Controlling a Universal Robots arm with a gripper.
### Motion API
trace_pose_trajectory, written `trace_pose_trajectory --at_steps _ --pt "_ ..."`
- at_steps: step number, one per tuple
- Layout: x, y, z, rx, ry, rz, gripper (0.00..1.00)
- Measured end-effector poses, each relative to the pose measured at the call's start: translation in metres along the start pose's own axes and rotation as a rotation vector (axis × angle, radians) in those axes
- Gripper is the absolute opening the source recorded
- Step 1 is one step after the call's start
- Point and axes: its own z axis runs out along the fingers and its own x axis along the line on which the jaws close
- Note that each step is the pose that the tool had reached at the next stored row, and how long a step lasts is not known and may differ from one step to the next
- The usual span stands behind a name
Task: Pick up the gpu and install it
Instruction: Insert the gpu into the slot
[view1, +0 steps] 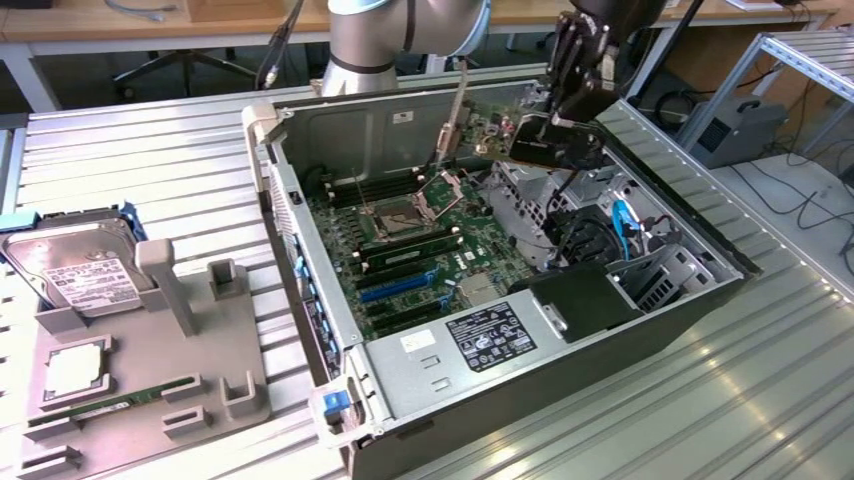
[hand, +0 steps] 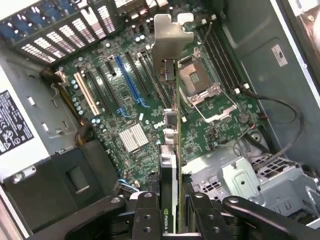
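Observation:
The gpu (view1: 534, 146) is a slim black card, held above the open computer case (view1: 327, 330) near its far end. My gripper (view1: 567, 122) is shut on it from above. In the wrist view the gpu (hand: 169, 165) runs edge-on out from between the black fingers (hand: 145, 217) of my gripper (hand: 172, 222). Its silver end bracket (hand: 167, 40) is at the far end. The card hangs clear of the green motherboard (hand: 125, 115), with the blue expansion slot (hand: 130, 82) and the neighbouring black slots beside it below.
In the case lie the open CPU socket (view1: 400, 215), a power supply (view1: 487, 335) and the drive cage (view1: 561, 200). At the exterior view's left, a grey fixture (view1: 147, 370) holds a hard drive (view1: 80, 270), a CPU (view1: 74, 365) and a memory stick (view1: 107, 408).

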Motion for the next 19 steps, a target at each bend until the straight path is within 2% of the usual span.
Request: trace_pose_trajectory --at_steps 2,7,12,15,19 --pt "0.0000 0.0000 0.0005 -0.0011 0.0017 -0.046 0.27" --pt "0.0000 -0.0001 0.0020 -0.0048 0.0085 -0.216 0.27" --pt "0.0000 0.0000 0.0022 -0.0053 0.0095 -0.237 0.27" --pt "-0.0002 0.0001 0.0024 -0.0071 0.0124 -0.319 0.27" --pt "-0.0001 0.0005 0.0029 -0.0073 0.0125 -0.326 0.27"
